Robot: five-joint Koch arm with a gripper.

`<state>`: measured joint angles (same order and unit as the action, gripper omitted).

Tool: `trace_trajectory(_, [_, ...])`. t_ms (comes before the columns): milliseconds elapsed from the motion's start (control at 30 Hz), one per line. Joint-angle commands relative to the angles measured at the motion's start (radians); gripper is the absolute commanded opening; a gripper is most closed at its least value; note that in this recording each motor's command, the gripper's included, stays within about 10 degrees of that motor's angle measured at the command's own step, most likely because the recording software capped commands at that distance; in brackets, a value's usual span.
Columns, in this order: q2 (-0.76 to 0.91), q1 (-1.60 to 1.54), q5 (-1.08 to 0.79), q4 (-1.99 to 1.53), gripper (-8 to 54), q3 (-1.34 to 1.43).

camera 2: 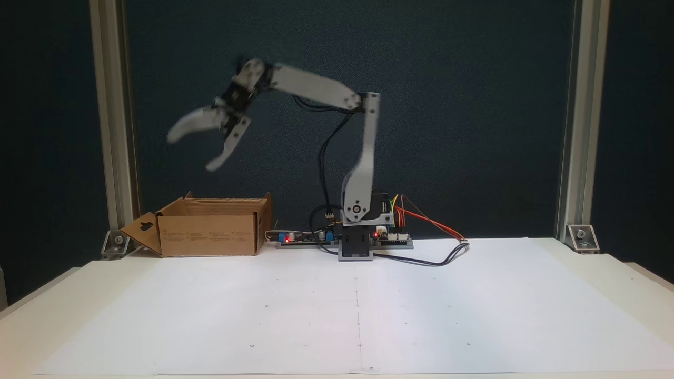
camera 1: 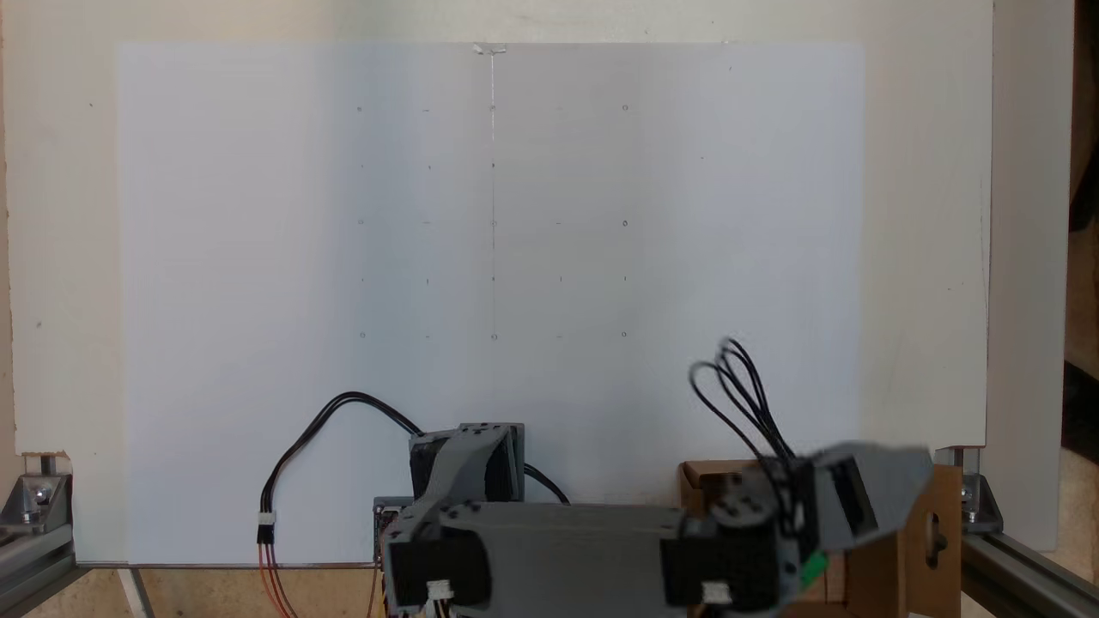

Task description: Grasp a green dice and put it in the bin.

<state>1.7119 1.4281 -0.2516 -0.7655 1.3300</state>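
End effector (camera 2: 189, 152) hung above bin (camera 2: 210, 231), jaws spread wide, blurred. Green dice (camera 1: 812, 566) glimpsed below it, apparently released. Drop looked done; landing unconfirmed.

The bin (camera 2: 210, 234) is plain brown corrugated cardboard, with faint dark print on its front face in a fixed view. Above the bin, the gripper (camera 2: 189, 152) is pale grey with black motor blocks. In a fixed view, a sliver of bright green (camera 1: 812, 566) shows beside the bin's wall (camera 1: 932, 549). The paper sheet (camera 1: 489, 257) is white, marked with a grid of small dark dots. Red and orange wires (camera 2: 426, 221) trail on the far side of the arm's base from the bin.
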Motion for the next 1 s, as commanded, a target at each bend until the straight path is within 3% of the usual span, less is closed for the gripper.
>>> trace_trajectory(0, [0.072,-0.159,0.167,0.023,43.6,-0.057])
trace_trajectory(233, [0.192,-0.668,0.242,0.049,43.9,0.055])
trace_trajectory(500, [0.419,-1.246,0.244,0.396,44.0,0.428])
trace_trajectory(733, [0.646,-1.384,0.229,0.718,44.0,0.876])
trace_trajectory(967, [0.661,-1.356,0.23,1.015,44.8,1.169])
